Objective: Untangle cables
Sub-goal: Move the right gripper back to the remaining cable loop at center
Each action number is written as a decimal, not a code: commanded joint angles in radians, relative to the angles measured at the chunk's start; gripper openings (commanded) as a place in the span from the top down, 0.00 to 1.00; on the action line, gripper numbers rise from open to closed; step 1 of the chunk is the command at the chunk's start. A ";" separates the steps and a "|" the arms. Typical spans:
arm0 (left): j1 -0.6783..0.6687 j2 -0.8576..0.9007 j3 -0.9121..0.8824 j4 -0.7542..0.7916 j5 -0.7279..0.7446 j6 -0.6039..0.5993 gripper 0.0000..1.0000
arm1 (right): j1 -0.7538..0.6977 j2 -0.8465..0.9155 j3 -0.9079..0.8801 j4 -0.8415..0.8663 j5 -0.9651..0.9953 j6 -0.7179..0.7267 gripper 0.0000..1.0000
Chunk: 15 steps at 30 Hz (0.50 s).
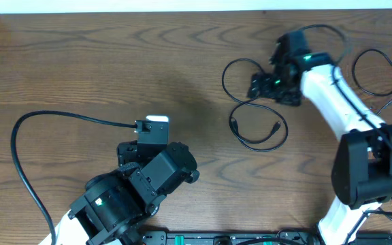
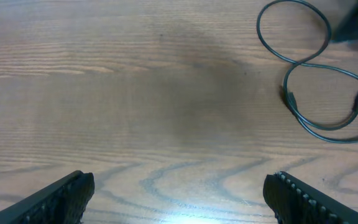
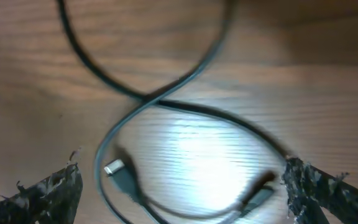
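A thin black cable (image 1: 250, 102) lies in a figure-eight on the wood table right of centre, both plug ends (image 1: 275, 127) inside its near loop. My right gripper (image 1: 260, 87) hovers over it, open. In the right wrist view the crossing of the cable (image 3: 145, 98) lies ahead of the right gripper (image 3: 182, 180), with a silver-tipped plug (image 3: 114, 167) and a second plug (image 3: 260, 190) between the wide jaws, neither gripped. Another cable (image 1: 376, 71) loops at the far right. My left gripper (image 2: 179, 186) is open over bare wood, the figure-eight cable (image 2: 303, 62) far off at upper right.
A thicker black arm cable (image 1: 26, 156) arcs across the left side of the table to the left wrist camera (image 1: 154, 128). The right arm's white link (image 1: 335, 95) crosses the right side. A black rail (image 1: 230, 238) runs along the near edge.
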 commanded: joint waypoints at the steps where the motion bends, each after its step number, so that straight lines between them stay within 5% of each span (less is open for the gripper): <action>1: 0.003 -0.006 0.026 -0.002 -0.017 -0.019 0.09 | 0.063 -0.001 -0.030 0.039 -0.006 0.082 0.01; 15: 0.003 -0.006 0.026 -0.002 -0.017 -0.019 0.09 | 0.223 0.002 -0.090 0.193 0.133 0.310 0.08</action>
